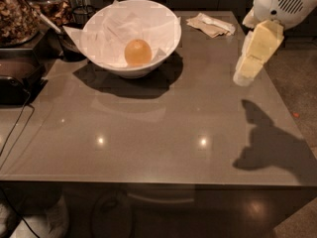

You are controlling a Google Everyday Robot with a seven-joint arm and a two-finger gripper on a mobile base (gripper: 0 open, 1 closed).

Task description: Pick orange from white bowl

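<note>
The orange [137,52] is a dull yellow-orange ball lying inside the white bowl [166,33], on crumpled white paper. The bowl stands at the back left of the grey table [158,133]. My gripper [246,72] hangs from the white arm at the right side of the table, well to the right of the bowl and above the tabletop, pointing down and left. It casts a shadow on the table's front right.
A crumpled beige napkin [210,25] lies at the back of the table, right of the bowl. Jars and a dark tray [20,78] crowd the left edge, with a cable running down. The floor shows at right.
</note>
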